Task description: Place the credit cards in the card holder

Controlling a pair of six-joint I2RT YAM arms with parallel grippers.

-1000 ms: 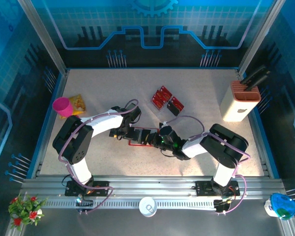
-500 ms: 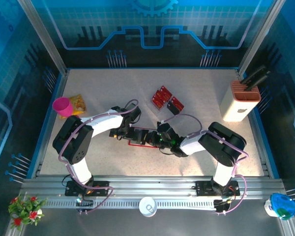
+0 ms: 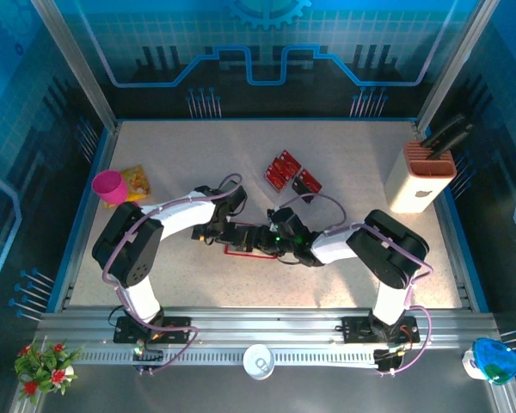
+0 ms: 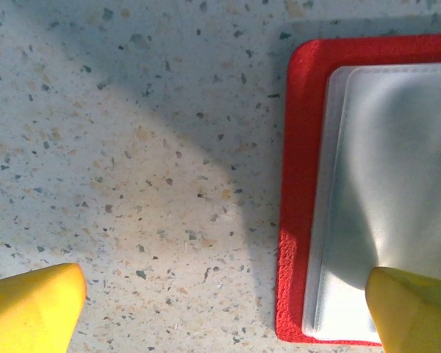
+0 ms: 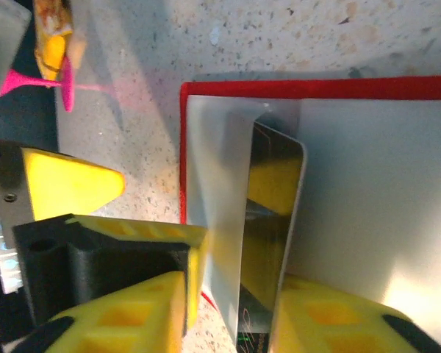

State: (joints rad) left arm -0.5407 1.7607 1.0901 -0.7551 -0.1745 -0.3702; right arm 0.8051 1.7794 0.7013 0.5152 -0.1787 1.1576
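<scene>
Looking down from above, what is the surface like?
Pale speckled tabletop (image 3: pixel 181 146), edged by aluminium rails, with blue printed walls behind. A pink cup (image 3: pixel 109 186) and a yellow snack bag (image 3: pixel 138 178) sit at the far left, a beige knife block (image 3: pixel 423 179) at the far right.
And the card holder?
The card holder (image 3: pixel 234 251) lies open near the middle of the table, red rim around a pale sleeve, with both arms reaching over it. The loose credit cards (image 3: pixel 291 172) lie in a small heap beyond it, apart from it.
The claws?
The left gripper (image 4: pixel 224 316) is spread wide: one yellow finger over bare table, the other set on the holder's pale sleeve near its corner. The right gripper (image 5: pixel 235 316) is opening around one credit card (image 5: pixel 268 235), dark and glossy, standing on edge over the sleeve.
Is it in the pocket?
Its far corner seems to sit at the pocket's lip, but I cannot tell whether it is under the flap
</scene>
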